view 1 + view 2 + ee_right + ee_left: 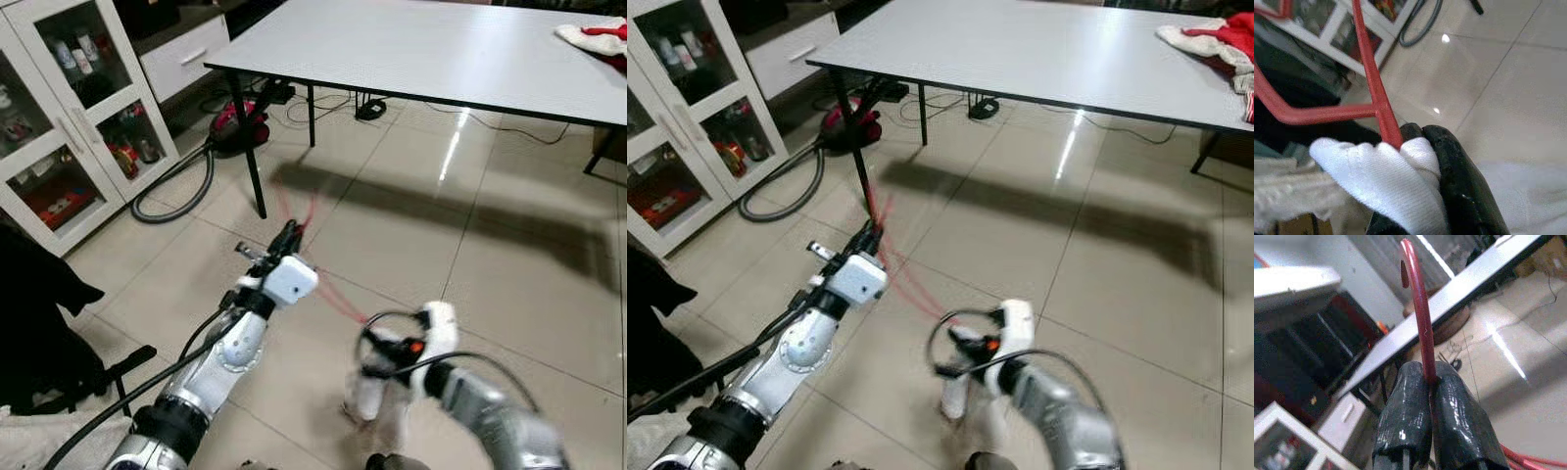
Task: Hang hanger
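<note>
Right gripper (1415, 147), nearest the camera at about 5 o'clock in the head views: fingers clenched on a white cloth (1386, 181) and on a bar of the red hanger (1371, 83), which runs out between cloth and black finger. The cloth wraps one finger and bulges beside the bar. A second red bar branches off sideways just past the pinch. In the head views this arm is motion-blurred; the white cloth (377, 392) hangs below it.

Left gripper (1429, 382), at about 7 o'clock and a little farther out: both black fingers pressed together, grasping the hanger's hook stem (1422, 333). The stem rises straight out from between the fingertips and curves over at its tip. From the head camera the left gripper (286, 238) points toward 12 o'clock, with faint blurred red lines of the hanger (333, 294) running from it back toward the right arm.

Hanger position: held off the tiled floor (470, 245), spanning between the two grippers.

Farther out, 12 o'clock: grey table (441, 44) on black legs. A red and white garment (598, 37) lies on its far corner at 2 o'clock. A red vacuum cleaner (240, 125) with grey hose sits on the floor at 11 o'clock, beside the table leg. White glass-door cabinet (69, 117) at 10 o'clock.
</note>
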Motion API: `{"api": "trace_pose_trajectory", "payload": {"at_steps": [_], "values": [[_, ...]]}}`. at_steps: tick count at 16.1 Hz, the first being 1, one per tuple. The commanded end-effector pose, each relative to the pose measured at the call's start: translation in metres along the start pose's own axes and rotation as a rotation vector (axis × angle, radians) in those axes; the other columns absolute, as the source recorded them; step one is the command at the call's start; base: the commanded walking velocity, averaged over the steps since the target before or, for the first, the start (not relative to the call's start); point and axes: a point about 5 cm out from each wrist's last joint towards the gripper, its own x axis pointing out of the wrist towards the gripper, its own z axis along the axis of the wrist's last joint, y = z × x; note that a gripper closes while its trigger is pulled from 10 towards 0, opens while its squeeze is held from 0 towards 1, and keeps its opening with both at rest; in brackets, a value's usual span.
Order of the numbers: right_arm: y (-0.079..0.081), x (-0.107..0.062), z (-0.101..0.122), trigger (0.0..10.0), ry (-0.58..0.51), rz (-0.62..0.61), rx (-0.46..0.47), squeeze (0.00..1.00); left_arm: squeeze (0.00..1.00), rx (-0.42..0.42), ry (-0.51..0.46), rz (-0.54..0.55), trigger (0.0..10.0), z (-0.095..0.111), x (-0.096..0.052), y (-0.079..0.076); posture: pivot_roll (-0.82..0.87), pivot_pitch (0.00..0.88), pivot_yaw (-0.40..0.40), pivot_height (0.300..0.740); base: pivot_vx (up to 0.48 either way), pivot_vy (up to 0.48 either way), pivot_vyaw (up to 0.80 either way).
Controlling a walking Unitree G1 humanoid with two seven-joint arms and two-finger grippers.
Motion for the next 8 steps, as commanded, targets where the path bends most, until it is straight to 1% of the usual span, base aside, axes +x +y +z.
{"api": "trace_pose_trajectory", "payload": {"at_steps": [1,2,3,4,5,6,7,8], "values": [[0.011,-0.001,0.021,0.0,-0.077,0.074,0.004,0.0,0.0,0.032,-0.016,-0.016,10.0,0.001,0.001,0.001,-0.15,0.065,0.066,0.74,0.0,0.0,0.0],[0.019,-0.003,0.032,0.0,-0.117,0.135,0.022,0.0,0.0,-0.01,0.033,-0.011,10.0,-0.004,0.002,-0.002,-0.15,0.068,0.067,0.74,0.0,0.0,0.0],[0.025,-0.005,0.037,0.0,-0.131,0.17,0.023,0.0,0.0,-0.073,0.097,0.004,10.0,-0.009,0.002,-0.003,-0.15,0.068,0.067,0.74,0.0,0.0,0.0],[0.033,-0.006,0.036,0.0,-0.108,0.195,-0.083,0.0,0.0,-0.34,0.353,0.049,10.0,-0.033,-0.003,-0.011,-0.15,0.071,0.067,0.74,0.0,0.0,0.0],[0.032,-0.005,0.033,0.0,-0.097,0.172,-0.14,0.0,0.0,-0.396,0.401,0.049,10.0,-0.037,-0.004,-0.014,-0.16,0.071,0.068,0.74,0.0,0.0,0.0],[0.019,0.002,0.023,0.0,-0.051,0.01,-0.349,0.0,0.0,-0.545,0.512,0.091,10.0,-0.047,-0.009,-0.018,-0.16,0.077,0.066,0.74,0.0,0.0,0.0],[0.011,0.006,0.02,0.0,-0.035,-0.088,-0.486,0.0,0.0,-0.628,0.551,0.101,10.0,-0.05,-0.01,-0.02,-0.16,0.078,0.066,0.74,0.0,0.0,0.0],[0.002,0.008,0.023,0.0,-0.076,-0.233,-0.618,0.0,0.0,-0.78,0.593,0.138,10.0,-0.051,-0.009,-0.022,-0.15,0.08,0.064,0.74,0.0,0.0,0.0]]}}
